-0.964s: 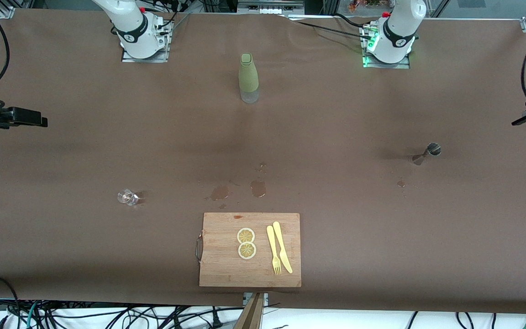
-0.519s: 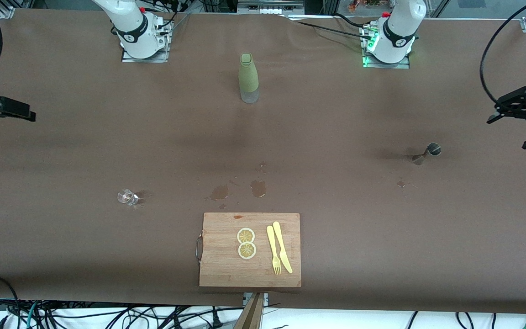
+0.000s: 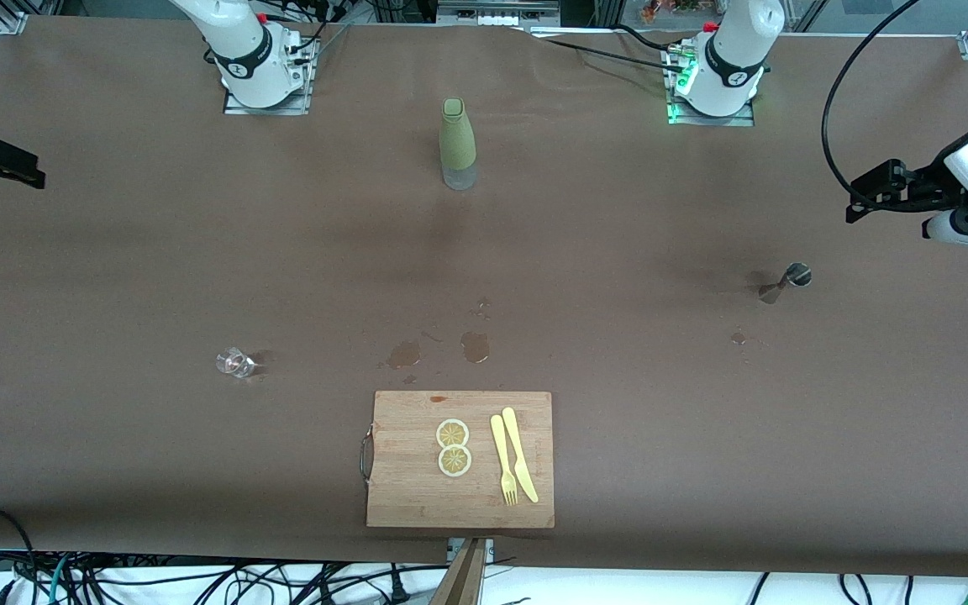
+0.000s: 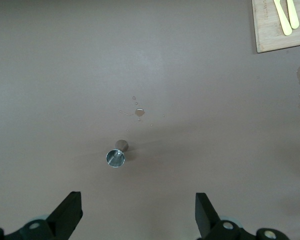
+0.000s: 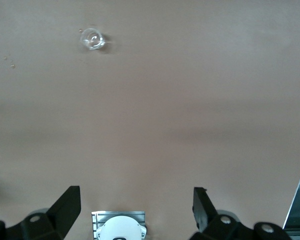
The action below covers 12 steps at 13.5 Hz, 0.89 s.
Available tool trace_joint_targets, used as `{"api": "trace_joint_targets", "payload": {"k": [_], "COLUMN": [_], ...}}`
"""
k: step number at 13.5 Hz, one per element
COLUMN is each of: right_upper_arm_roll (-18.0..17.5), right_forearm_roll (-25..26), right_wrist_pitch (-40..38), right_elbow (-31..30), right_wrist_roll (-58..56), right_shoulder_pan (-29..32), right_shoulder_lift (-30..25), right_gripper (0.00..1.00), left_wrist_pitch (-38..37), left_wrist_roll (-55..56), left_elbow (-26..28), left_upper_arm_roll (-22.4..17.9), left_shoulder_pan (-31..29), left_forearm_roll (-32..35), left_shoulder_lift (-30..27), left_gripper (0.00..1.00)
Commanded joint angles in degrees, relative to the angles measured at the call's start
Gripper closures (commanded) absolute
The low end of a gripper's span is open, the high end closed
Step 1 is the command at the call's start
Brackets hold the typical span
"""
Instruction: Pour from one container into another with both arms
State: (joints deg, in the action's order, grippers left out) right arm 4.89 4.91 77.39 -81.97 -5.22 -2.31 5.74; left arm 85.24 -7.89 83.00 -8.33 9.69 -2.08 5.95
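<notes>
The small steel jigger [image 4: 115, 156] stands upright on the table just ahead of the left gripper [image 4: 139, 218], whose fingers gape wide and empty; likely light, stiff and slick, it seems best pinched at its narrow waist, while the right gripper [image 5: 136, 212], equally wide, hangs well short of the fragile little glass [image 5: 92, 39].
</notes>
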Motion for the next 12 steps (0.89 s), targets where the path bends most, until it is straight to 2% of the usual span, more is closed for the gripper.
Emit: {"api": "trace_joint_targets", "payload": {"k": [1,12], "right_upper_arm_roll": [-0.9,-0.9], "right_forearm_roll": [1.2,1.0], "right_wrist_pitch": [1.1,1.7], "right_elbow": [-2.4,0.0], "right_wrist_roll": [0.8,0.3], "right_shoulder_pan": [-1.0,-0.3], "right_shoulder_lift": [-2.1,-0.1], "right_gripper": [0.00,0.00], "left_wrist_pitch": [0.6,0.4], "left_wrist_roll": [0.7,0.9], "left_elbow": [1.8,1.8], "left_upper_arm_roll": [-0.1,-0.1], "left_shoulder_pan": [-0.4,-0.8], "left_forearm_roll": [1.6,1.0], "left_shoulder_lift": [-1.1,-1.1], "left_gripper": [0.00,0.00]}}
